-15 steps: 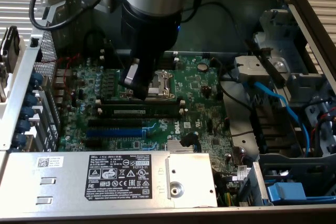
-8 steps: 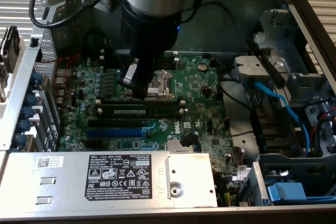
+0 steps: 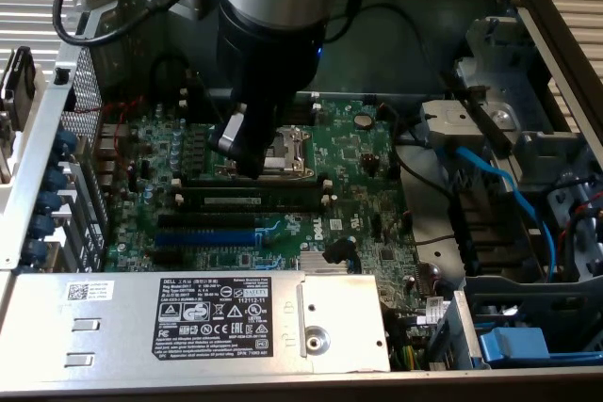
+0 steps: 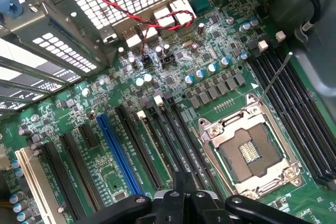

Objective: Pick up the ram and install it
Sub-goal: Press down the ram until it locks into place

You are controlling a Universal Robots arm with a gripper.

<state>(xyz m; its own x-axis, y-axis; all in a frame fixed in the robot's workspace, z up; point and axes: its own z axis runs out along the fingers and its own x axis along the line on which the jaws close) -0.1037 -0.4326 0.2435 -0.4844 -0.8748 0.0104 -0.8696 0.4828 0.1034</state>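
The gripper (image 3: pixel 247 159) hangs over the motherboard (image 3: pixel 367 152), fingers pressed together with nothing between them, tips just beside the CPU socket (image 3: pixel 287 150). The arm comes down from above, its wide body tilted toward the exterior view's left. The ram (image 3: pixel 247 200) sits lengthwise in a black slot just below the socket, apart from the gripper. In the wrist view, the gripper (image 4: pixel 184 198) points down at the black slots (image 4: pixel 173 135) between the blue slot (image 4: pixel 119 153) and the socket (image 4: pixel 252 153).
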